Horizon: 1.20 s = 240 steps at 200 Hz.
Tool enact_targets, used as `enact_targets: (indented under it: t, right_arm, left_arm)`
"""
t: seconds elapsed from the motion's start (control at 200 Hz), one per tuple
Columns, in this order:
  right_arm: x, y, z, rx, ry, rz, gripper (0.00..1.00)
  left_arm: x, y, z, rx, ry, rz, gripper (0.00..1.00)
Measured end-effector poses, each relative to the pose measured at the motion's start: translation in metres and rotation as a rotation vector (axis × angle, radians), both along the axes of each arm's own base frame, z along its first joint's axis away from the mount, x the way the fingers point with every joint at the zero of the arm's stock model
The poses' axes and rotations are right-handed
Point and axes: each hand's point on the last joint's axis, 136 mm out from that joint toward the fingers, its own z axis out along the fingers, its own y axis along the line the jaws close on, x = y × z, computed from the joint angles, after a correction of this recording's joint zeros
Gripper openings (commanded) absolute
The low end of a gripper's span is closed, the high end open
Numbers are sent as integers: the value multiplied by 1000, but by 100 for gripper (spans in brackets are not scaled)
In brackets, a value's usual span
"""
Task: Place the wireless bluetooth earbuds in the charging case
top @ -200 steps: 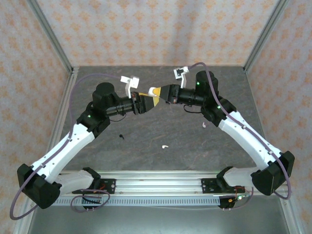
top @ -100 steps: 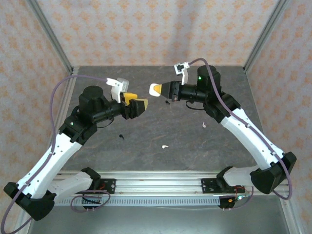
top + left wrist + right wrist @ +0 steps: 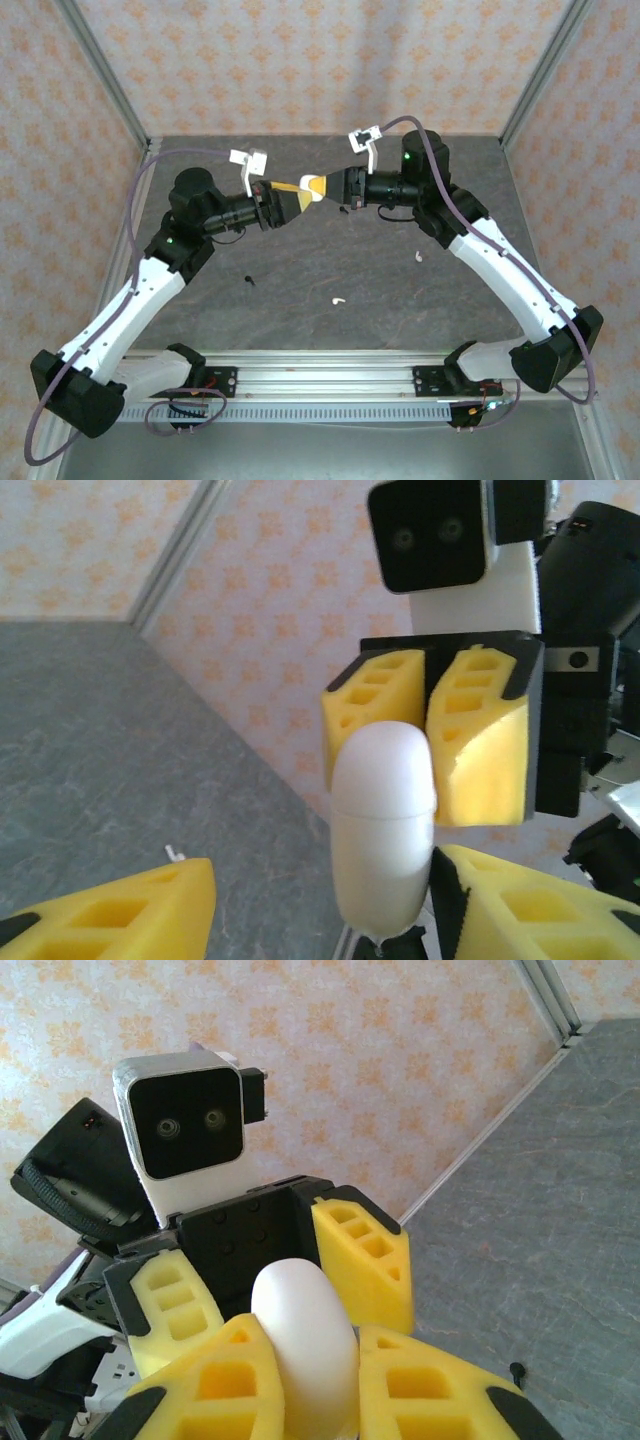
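Note:
The white charging case [image 3: 313,184], a closed oval capsule, is held in the air over the back of the table. My right gripper [image 3: 322,185] is shut on it; in the right wrist view the case [image 3: 305,1345] sits squeezed between that gripper's [image 3: 310,1345] yellow pads. My left gripper [image 3: 296,194] faces it, open, its fingers straddling the case's [image 3: 383,820] free end. In the left wrist view the left gripper [image 3: 320,880] shows a wide gap on the left side. Two white earbuds [image 3: 340,298] [image 3: 418,256] and a black one [image 3: 248,279] lie on the table.
The grey stone-look table [image 3: 300,270] is walled by patterned panels and metal posts. A small dark speck [image 3: 345,208] lies below the grippers. Both arm bases sit on the rail [image 3: 320,380] at the near edge.
My left gripper pulled back to the left and opened wider, then returned to the case with its jaws narrower. The right gripper kept its hold and rose slightly.

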Motion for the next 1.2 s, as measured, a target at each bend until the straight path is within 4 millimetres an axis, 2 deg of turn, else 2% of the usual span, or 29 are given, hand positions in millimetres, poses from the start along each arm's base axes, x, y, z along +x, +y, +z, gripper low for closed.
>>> enact_targets:
  t: [0.165, 0.355, 0.435, 0.55, 0.796, 1.021, 1.201]
  right_arm:
    - [-1, 1, 3, 12, -10, 9, 17]
    - [-1, 1, 4, 16, -8, 8, 18]
    - [0, 1, 4, 17, -3, 8, 18]
    - [1, -1, 5, 20, -3, 2, 20]
    - [4, 1, 1, 16, 6, 10, 30]
    - [-1, 10, -12, -12, 34, 50, 40]
    - [-1, 12, -17, -38, 43, 55, 43]
  left_arm:
    - [-2, -4, 7, -37, 6, -32, 45]
    - [-5, -6, 10, -47, 6, -62, 27]
    - [-7, -7, 10, -44, -2, -70, 18]
    - [-5, -7, 11, -40, 1, -75, 0]
    - [-5, -6, 6, 32, -31, -71, 0]
    - [-12, 5, -6, 121, -96, -16, 0]
    - [-15, 10, -11, 165, -156, 8, 0]
